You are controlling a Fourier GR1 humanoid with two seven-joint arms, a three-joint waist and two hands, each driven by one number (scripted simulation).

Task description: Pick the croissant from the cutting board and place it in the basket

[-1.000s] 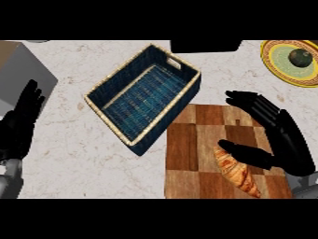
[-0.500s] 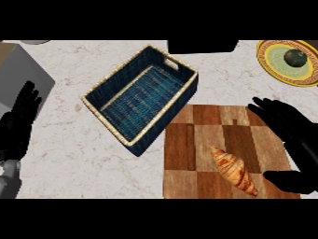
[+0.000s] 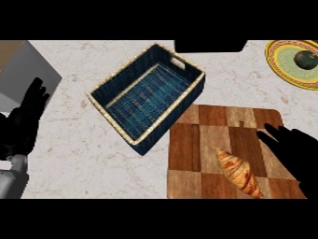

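The croissant lies on the cutting board, in the board's near half, angled so that one tip points far-left and the other near-right. The right hand is positioned over the right edge of the board, just beside the croissant on its right. Its fingers are extended and relaxed, pointing far-left, and they hold nothing. The fingertips are level with the far tip of the croissant but do not touch it; a strip of board shows between them.

The basket sits to the far left of the board, set diagonally, with the middle of its near-right side just meeting the board's far-left corner. Its interior is dark blue weave with a pale rim, and nothing lies inside it. A plate stands at the far right of the counter, carrying a dark round object. A grey box occupies the far-left corner. A dark rectangular item lies at the far edge, behind the basket. Nothing stands between the croissant and the basket.

The left hand rests at the left side, open, fingers pointing far.

Compared with the frame half a second earlier, the right hand has moved nearer and lower over the board's right edge. The croissant, board and basket keep the same relation to one another.
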